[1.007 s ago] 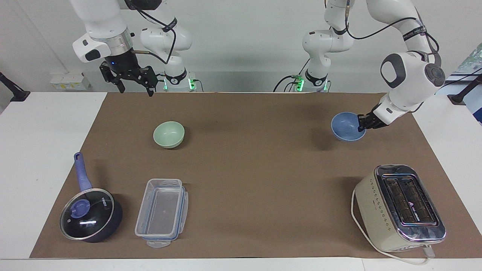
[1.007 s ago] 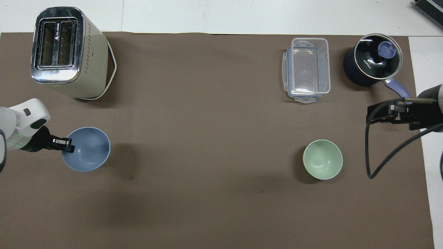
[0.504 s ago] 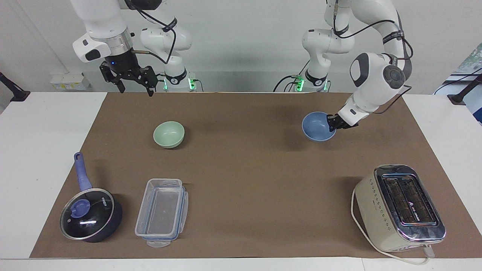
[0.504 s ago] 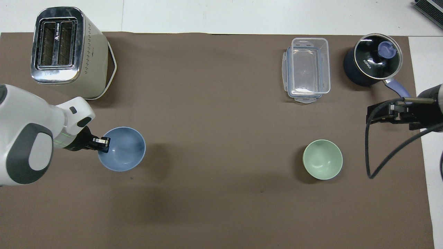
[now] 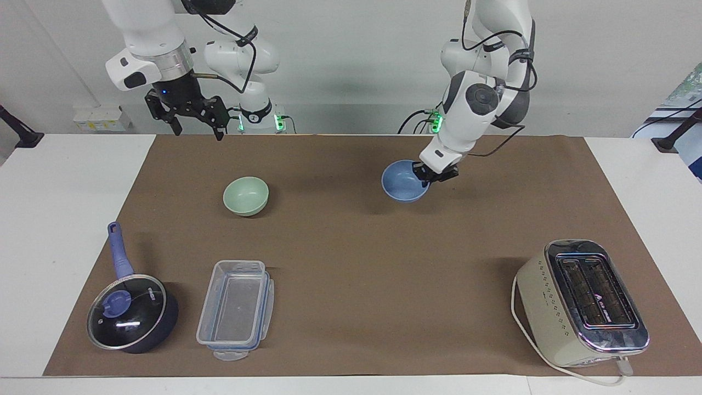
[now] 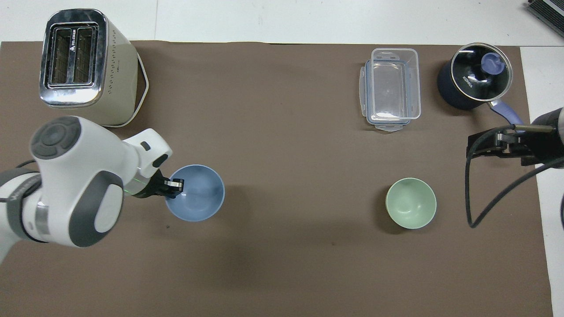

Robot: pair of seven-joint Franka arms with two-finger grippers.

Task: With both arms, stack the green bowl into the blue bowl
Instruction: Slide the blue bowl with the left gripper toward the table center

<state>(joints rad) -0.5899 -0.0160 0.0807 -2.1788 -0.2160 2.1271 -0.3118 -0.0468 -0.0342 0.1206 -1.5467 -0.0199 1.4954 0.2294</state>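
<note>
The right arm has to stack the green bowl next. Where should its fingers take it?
Probably by the rim: the green bowl sits upright and open. Bring the open right gripper down from above, one finger inside the wall, one outside, on its robot-facing edge.

**Two white arms, black at the ends**

We see two white jointed arms with rounded shells; dark grey round caps mark the joints; black bands with white lettering ring the links; black cables loop loosely along each arm; a silver collar sits above each black gripper; green lights glow at both bases; a small blue light shows on the right arm's wrist.
</note>
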